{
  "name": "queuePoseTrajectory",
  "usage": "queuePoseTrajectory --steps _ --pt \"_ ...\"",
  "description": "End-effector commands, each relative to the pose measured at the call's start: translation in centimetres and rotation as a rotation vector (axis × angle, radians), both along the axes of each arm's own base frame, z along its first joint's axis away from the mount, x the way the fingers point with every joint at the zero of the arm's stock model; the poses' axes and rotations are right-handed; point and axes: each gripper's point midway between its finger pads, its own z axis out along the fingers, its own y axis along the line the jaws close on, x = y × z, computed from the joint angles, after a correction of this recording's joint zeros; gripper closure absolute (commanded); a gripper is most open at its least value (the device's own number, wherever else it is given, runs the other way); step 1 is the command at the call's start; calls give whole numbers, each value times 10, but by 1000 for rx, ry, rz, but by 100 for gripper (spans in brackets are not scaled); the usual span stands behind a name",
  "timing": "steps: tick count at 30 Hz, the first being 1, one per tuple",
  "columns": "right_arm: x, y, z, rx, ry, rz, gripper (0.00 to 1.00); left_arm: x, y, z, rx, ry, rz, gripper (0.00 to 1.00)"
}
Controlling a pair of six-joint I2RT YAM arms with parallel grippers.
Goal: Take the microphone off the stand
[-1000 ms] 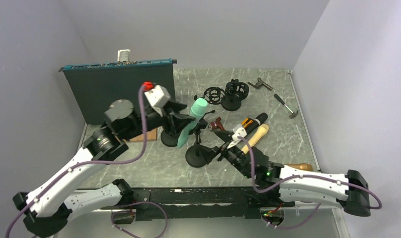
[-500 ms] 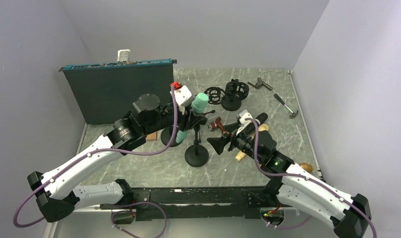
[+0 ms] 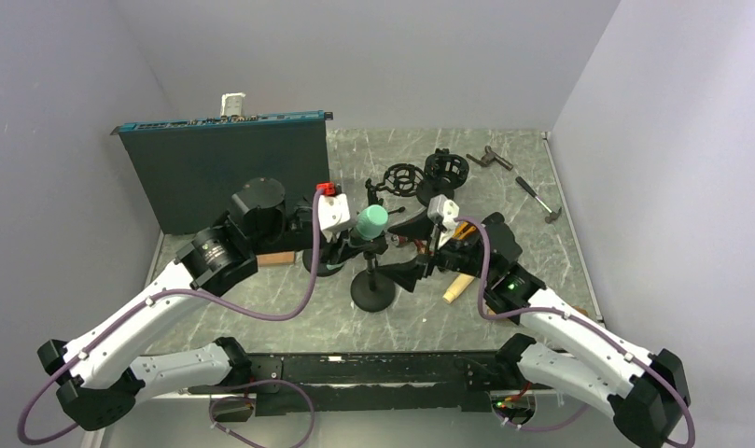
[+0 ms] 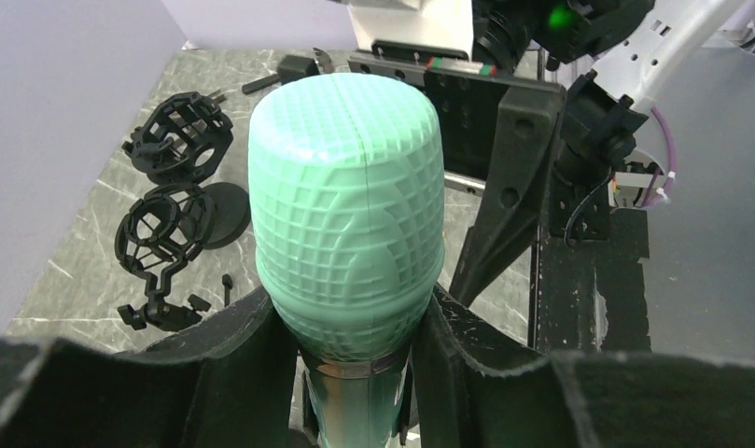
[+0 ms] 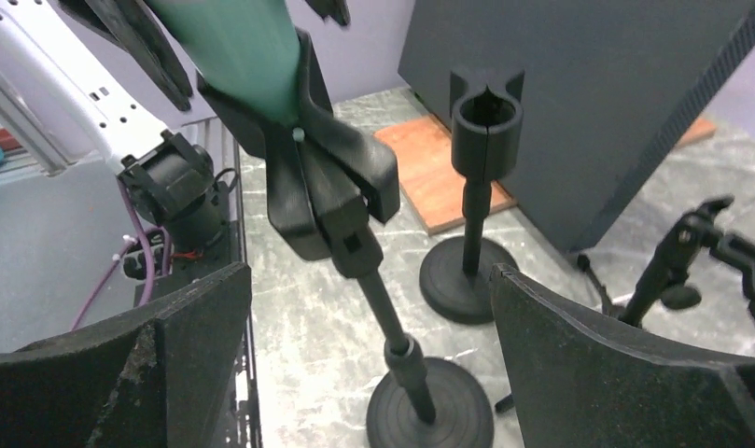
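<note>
The green microphone sits in the clip of a black stand with a round base. My left gripper is shut on the microphone just below its mesh head, with one finger on each side of the neck. My right gripper is open and empty just right of the stand. In the right wrist view the stand's pole and base show between its spread fingers, untouched.
A second, empty stand stands behind, by a wooden block and a dark upright panel. Two black shock mounts sit at the back. Other microphones and small tools lie to the right.
My left gripper has shifted right and closed round the microphone's neck, and the microphone now stands more upright. My right gripper has risen a little beside the stand's pole.
</note>
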Motion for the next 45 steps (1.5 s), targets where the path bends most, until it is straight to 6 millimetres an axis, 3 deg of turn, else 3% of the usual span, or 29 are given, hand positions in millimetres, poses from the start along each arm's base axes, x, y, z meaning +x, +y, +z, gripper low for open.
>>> queuePoseTrajectory --steps 1,7,15,23,25,28,32,34,35,36,40,45 --pt "-2 9 48 46 -199 86 1 -12 9 18 -35 -52 -91 100" --pt "-8 18 61 59 -250 164 5 -10 13 21 -55 -45 -101 100" --pt "-3 33 58 50 -235 229 23 -6 14 21 -67 -10 -91 100" --pt "-2 31 60 66 -244 206 56 -2 14 23 -84 5 -91 100" --pt "-1 30 59 68 -240 196 55 -1 14 23 -84 15 -97 100" --pt "1 31 58 67 -229 193 40 0 13 24 -90 21 -99 100" --pt "1 33 59 68 -221 207 43 1 12 24 -94 33 -102 100" --pt "-4 34 61 71 -227 232 68 2 12 24 -93 39 -100 100" --pt "-5 35 59 60 -226 247 95 2 12 24 -94 42 -98 100" --pt "-2 35 56 46 -221 237 100 3 11 24 -95 46 -95 100" --pt "1 36 49 47 -209 224 100 3 12 31 -105 59 -93 100" --pt "11 39 41 33 -185 194 100 11 22 52 -143 48 8 100"
